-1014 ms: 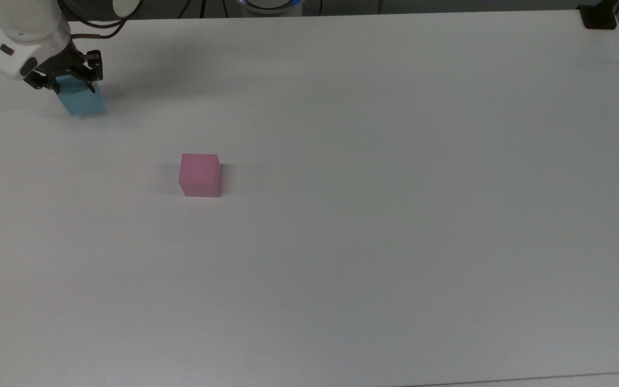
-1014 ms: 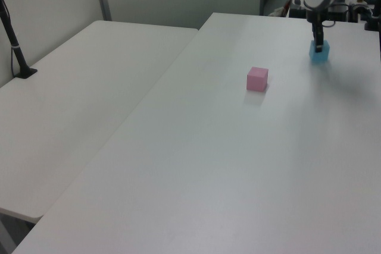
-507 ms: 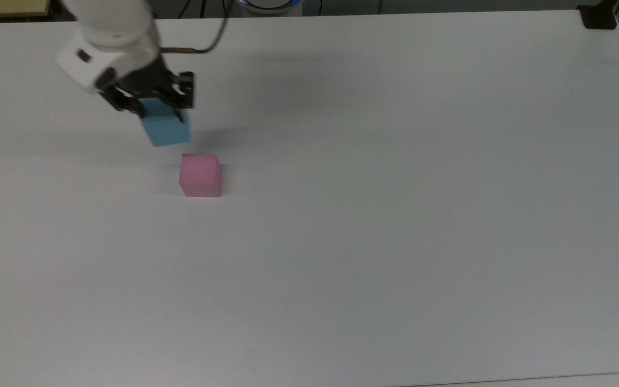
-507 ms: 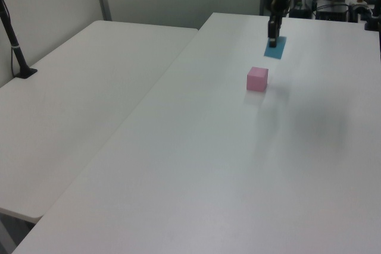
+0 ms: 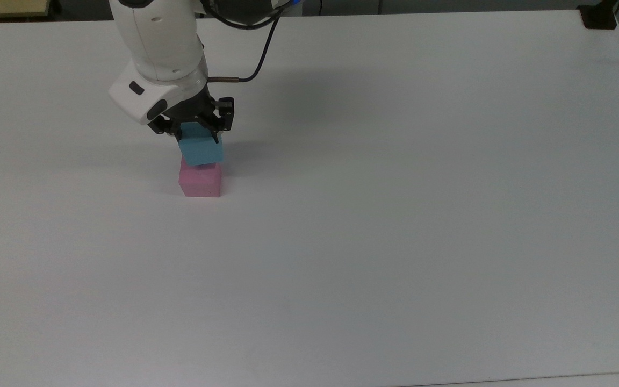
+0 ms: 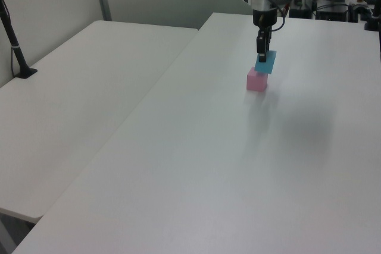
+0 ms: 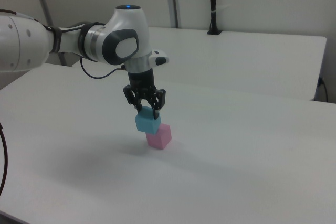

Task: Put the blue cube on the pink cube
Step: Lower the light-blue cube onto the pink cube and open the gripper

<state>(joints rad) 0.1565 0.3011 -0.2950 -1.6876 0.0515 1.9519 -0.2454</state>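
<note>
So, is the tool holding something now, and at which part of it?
Yes. The tool holds the blue cube, its fingers clamped on the upper part of two opposite side faces. The cube hangs tilted, close above the pink cube.

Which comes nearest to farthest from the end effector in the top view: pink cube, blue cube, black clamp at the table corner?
1. Blue cube, held in the end effector.
2. Pink cube, just beneath the blue cube.
3. Black clamp, at the top view's far upper-right table corner.
</note>
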